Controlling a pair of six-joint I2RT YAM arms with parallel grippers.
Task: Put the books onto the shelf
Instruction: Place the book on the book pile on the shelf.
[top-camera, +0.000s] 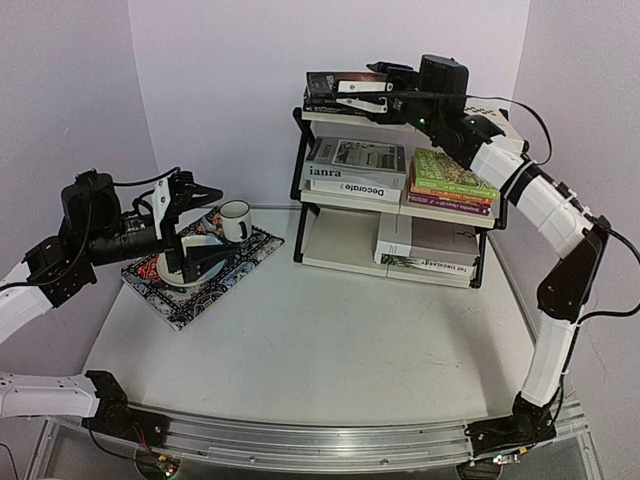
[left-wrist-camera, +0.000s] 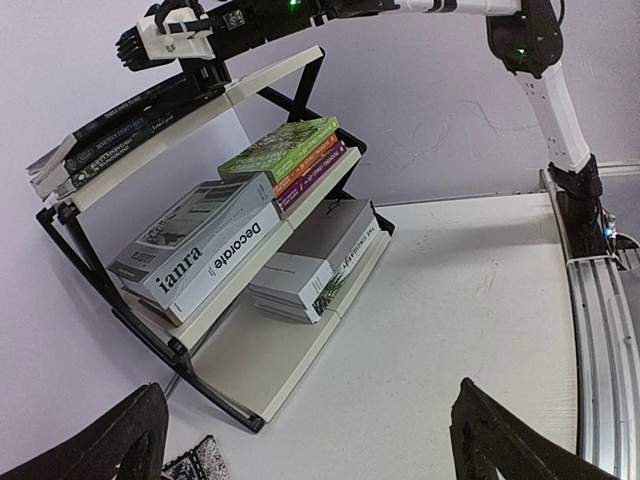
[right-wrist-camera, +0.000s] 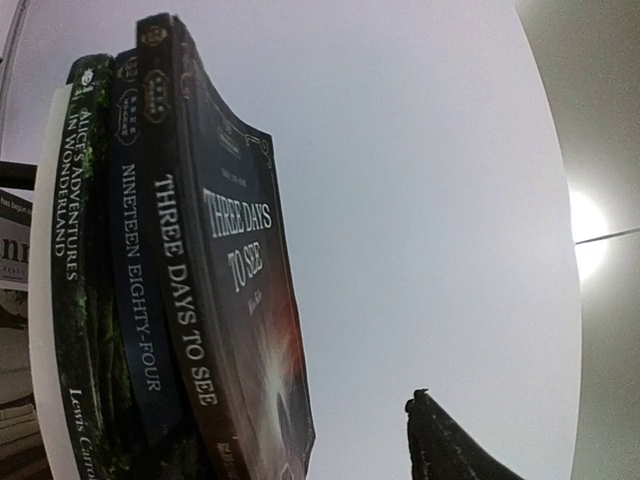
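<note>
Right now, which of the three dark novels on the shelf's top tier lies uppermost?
Three Days to See: it tops the stack with its cover exposed. Nineteen Eighty-Four lies under it, and Alice's Adventures in Wonderland is lowest, against the shelf.

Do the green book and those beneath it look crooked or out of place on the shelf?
No, the green book and those beneath it lie neatly stacked, about parallel to the shelf edge on the middle tier's right side. Nothing looks spilled or damaged.
</note>
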